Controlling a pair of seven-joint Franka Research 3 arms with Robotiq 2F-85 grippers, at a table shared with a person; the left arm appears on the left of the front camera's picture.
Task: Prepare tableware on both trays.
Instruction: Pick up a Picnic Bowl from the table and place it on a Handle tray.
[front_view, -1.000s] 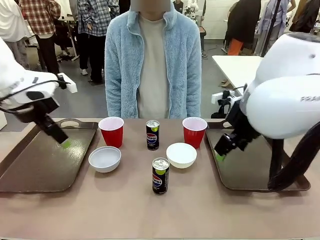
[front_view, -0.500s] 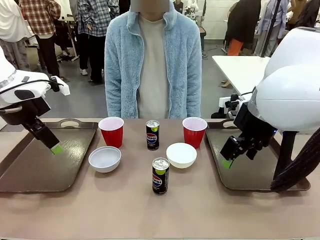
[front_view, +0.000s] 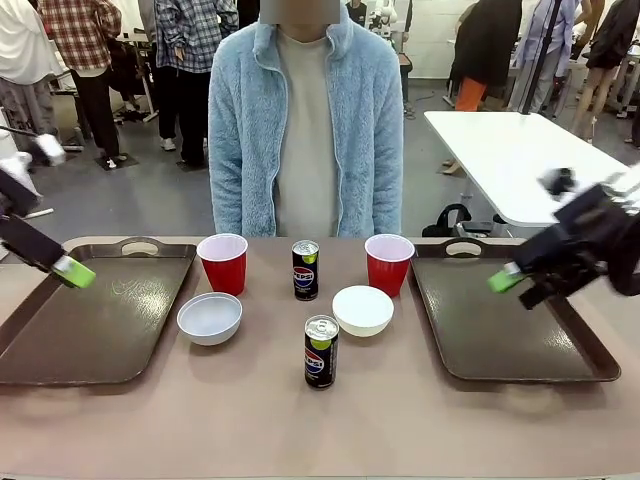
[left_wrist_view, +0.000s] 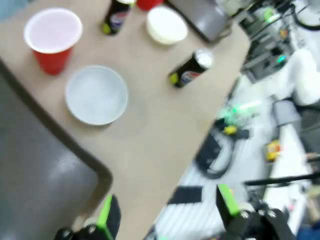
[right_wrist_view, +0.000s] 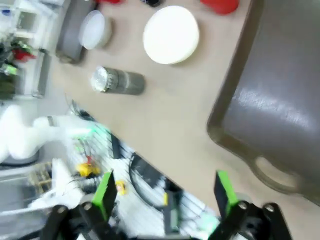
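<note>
Two dark brown trays lie bare, one at the left (front_view: 100, 330) and one at the right (front_view: 500, 335). Between them on the table stand two red cups (front_view: 222, 262) (front_view: 388, 262), two white bowls (front_view: 209, 318) (front_view: 362, 309) and two Pepsi cans (front_view: 305, 269) (front_view: 320, 350). My left gripper (front_view: 76, 272) hovers over the left tray's far left corner. My right gripper (front_view: 506, 280) hangs above the right tray. The left wrist view has its gripper (left_wrist_view: 167, 210) open, with a cup (left_wrist_view: 52, 37), a bowl (left_wrist_view: 96, 95) and a can (left_wrist_view: 191, 74) beyond. The right wrist view has its gripper (right_wrist_view: 164, 195) open, above a bowl (right_wrist_view: 171, 34) and a can (right_wrist_view: 118, 81).
A person in a light blue fleece (front_view: 305, 130) stands at the far side, hands out of sight. A white table (front_view: 510, 150) stands behind on the right, with other people farther back. The tray corner (right_wrist_view: 235, 130) and the table's near edge lie under the right wrist.
Both arms have pulled outward: the left gripper went left toward the picture's edge, the right one went right and up. Their big white bodies have left the front view. The tableware has not moved.
</note>
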